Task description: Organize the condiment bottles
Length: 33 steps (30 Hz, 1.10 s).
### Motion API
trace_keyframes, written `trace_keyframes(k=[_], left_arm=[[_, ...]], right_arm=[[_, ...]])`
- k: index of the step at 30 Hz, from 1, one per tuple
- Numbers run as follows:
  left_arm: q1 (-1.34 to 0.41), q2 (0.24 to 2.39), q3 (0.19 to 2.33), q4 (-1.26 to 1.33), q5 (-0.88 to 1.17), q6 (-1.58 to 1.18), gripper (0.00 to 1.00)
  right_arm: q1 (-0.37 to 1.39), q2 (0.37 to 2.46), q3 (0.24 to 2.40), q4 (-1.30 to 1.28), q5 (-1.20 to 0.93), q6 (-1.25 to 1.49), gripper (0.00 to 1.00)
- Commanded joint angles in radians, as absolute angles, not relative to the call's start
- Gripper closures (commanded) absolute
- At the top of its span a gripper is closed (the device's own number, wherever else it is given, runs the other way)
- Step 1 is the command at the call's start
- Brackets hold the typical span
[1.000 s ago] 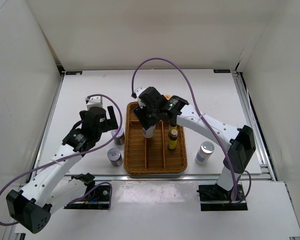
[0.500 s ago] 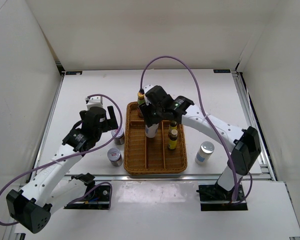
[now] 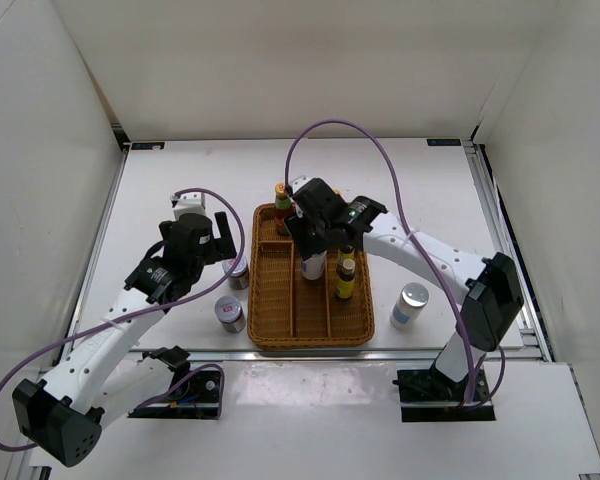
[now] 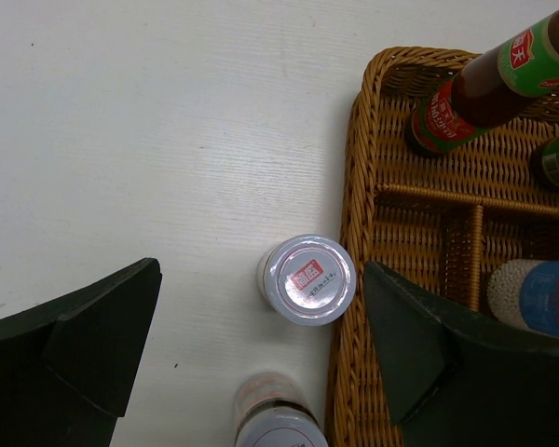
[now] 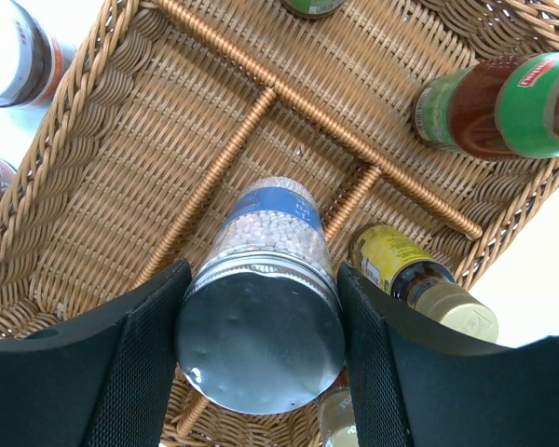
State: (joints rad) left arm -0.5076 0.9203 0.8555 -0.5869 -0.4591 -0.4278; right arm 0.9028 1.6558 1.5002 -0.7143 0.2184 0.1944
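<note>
Over tray [image 3: 263,300] middle lane, far part: right gripper [image 5: 261,321] clamped on silver-lidded jar [image 5: 268,228], long axis near upright, base straight below between dividers [image 5: 214,163]; touchdown unclear. Left gripper [image 4: 261,321] fully spread, empty, above second jar [image 4: 307,279] outside tray's left rim.

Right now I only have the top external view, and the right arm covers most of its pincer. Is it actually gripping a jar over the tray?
Observer: Yes. The right wrist view shows the right pincer closed on a silver-lidded jar with a blue label and white granules inside.
Operator: Which compartment is under it?
Observer: The middle long one of the wicker tray, between two dividers. I cannot tell whether it touches the floor.
Operator: And the left side?
Observer: The left pincer hovers open above a red-labelled jar on the table.
</note>
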Motion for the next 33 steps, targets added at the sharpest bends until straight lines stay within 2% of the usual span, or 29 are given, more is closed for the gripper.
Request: trace_keyframes(k=[1,3,9,10,11,13,14,17,19,25,33], left_arm=[[-0.503,0.916,0.864,-0.584,-0.443,-0.436,0.0],[-0.503,0.916,0.864,-0.584,-0.443,-0.426,0.0],[-0.503,0.925,0.864,-0.584,-0.443,-0.426,0.0],[-0.503,0.925,0.864,-0.584,-0.443,-0.426,0.0],[-0.503,0.925,0.864,-0.584,-0.443,-0.426,0.0],[-0.503,0.925,0.864,-0.584,-0.443,-0.426,0.0],[-0.503,0.925,0.864,-0.584,-0.443,-0.426,0.0],[-0.503,0.925,0.864,-0.584,-0.434,-0.426,0.0],[-0.503,0.925,0.864,-0.584,-0.434,-0.426,0.0],[-0.512,0.925,0.864,-0.584,-0.434,-0.426,0.0],[-0.512,0.934,0.864,-0.584,-0.434,-0.426,0.0]], right_arm=[[0.899,1.664,1.496,-0.675,0.249,0.179,0.84],[0.899,1.677,1.496,-0.675,0.249,0.179,0.84],[0.881,1.677,1.496,-0.675,0.249,0.19,0.72],[0.881,1.677,1.508,-0.684,0.249,0.19,0.66],[0.881,1.677,1.508,-0.684,0.249,0.19,0.49],[0.881,1.677,1.531,-0.712,0.249,0.19,0.34],[0.881,1.677,1.546,-0.732,0.258,0.19,0.23],[0.881,1.654,1.572,-0.753,0.285,0.19,0.11],[0.881,1.632,1.604,-0.778,0.299,0.19,0.0],[0.871,1.511,1.709,-0.918,0.415,0.181,0.0],[0.672,1.128,1.311,-1.02,0.425,0.443,0.0]])
